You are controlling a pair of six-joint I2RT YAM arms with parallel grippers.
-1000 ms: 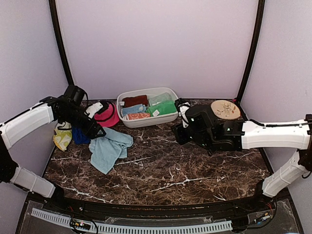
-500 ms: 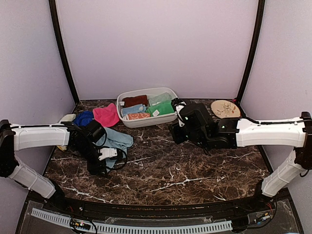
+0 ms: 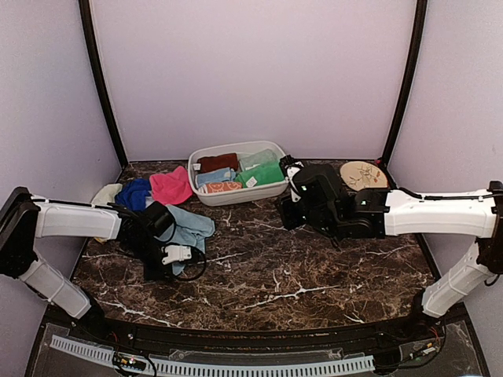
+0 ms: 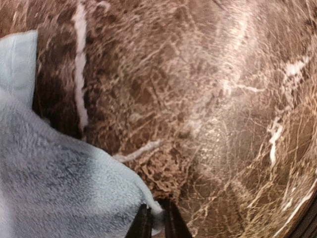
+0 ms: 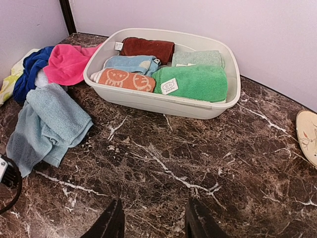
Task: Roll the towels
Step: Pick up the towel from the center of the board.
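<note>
Top view: left arm reaches low over the bench (image 3: 314,275), tip down at the near edge of the pale blue towel (image 3: 195,224), which lies crumpled front-left of the tub (image 3: 236,198). Prob. it grabs there so the cloth can be dragged flat before rolling. Royal blue towel (image 3: 135,192) & pink towel (image 3: 170,186) sit heaped at back left, just beside the tub, not yet rolled, likely waiting their turn. Right arm hovers mid-bench btwn tub and plate (image 3: 363,175), touching nothing. Left wrist view: left jaws almost pressed together, pinching the very corner of the pale blue towel, w/ the rest of the cloth spreading left on the bench. A corner pinch gives a clean edge to pull, though so shallow a hold could slip. Right wrist view: right jaws spread, nothing btwn them, aimed at bare bench in front of the tub. Looks like standby, maybe to pin the towel's other side. Tub holds five bundles packed side by side: dark red roll (image 5: 148,48) back left, grey-green roll (image 5: 198,58) back right, light blue roll (image 5: 131,63) middle left, orange printed cloth (image 5: 121,79) front left, green roll (image 5: 190,82) w/ white tag front right. So the tub seems to be where finished rolls go.
</note>
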